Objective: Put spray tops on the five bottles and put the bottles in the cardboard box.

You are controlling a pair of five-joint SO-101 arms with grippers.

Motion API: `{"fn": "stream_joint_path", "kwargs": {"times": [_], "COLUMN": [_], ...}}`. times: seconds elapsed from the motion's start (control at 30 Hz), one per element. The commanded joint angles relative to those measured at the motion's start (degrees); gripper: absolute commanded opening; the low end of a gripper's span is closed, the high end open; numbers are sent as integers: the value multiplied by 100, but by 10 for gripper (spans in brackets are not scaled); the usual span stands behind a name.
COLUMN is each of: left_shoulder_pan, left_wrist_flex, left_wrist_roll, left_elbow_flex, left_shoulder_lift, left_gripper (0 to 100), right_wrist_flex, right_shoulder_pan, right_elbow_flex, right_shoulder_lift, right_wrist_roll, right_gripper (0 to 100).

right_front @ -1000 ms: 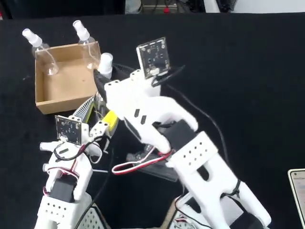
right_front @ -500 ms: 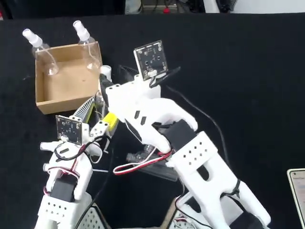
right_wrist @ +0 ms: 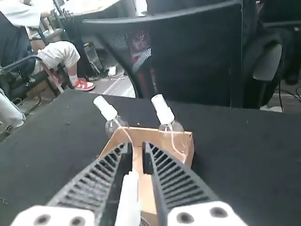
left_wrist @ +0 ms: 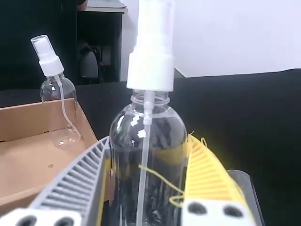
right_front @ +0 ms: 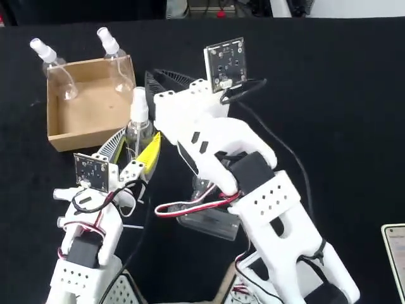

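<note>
My left gripper (right_front: 134, 144) is shut on a clear bottle (right_front: 138, 134) that stands upright just in front of the cardboard box (right_front: 63, 138). A white spray top (right_front: 140, 103) sits on the bottle's neck (left_wrist: 149, 96). In the left wrist view the grey and yellow fingers (left_wrist: 207, 179) clamp the bottle's sides. My right gripper (right_front: 166, 79) hovers just above and to the right of the top, black fingers a narrow gap apart and holding nothing (right_wrist: 136, 147). Two capped bottles (right_front: 58, 73) (right_front: 117, 63) stand at the far corners of the box (right_wrist: 155, 139).
Clear plastic bottles lie on the black table under the right arm. A white device (right_front: 396, 253) pokes in at the right edge. The box floor (right_front: 85, 104) between the two bottles is bare.
My right gripper has lifted and swung right, away from the spray top, which now stands uncovered on the bottle. The left arm and its bottle have stayed put.
</note>
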Motion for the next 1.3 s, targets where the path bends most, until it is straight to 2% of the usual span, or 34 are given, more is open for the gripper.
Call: {"fn": "stream_joint_path", "kwargs": {"times": [0.0,0.3,0.67,0.97,1.07,1.27], "left_shoulder_pan": [48,48,48,48,40,22], "left_wrist_flex": [-132,-132,-132,-132,-132,-132], "left_wrist_roll": [0,0,0,0,0,0], "left_elbow_flex": [127,127,127,127,127,127], "left_shoulder_lift": [-18,-18,-18,-9,-9,-9], "left_gripper": [85,84,84,84,84,84], "right_wrist_flex": [-185,-176,1064,1160,1125,1187], "right_shoulder_pan": [-35,-88,-659,-677,-598,193], "right_elbow_flex": [-286,-198,-215,-189,-198,-163], "right_shoulder_lift": [-180,400,110,-664,-866,-1323], "right_wrist_roll": [44,44,53,53,53,53], "right_gripper": [38,38,38,38,41,41]}}
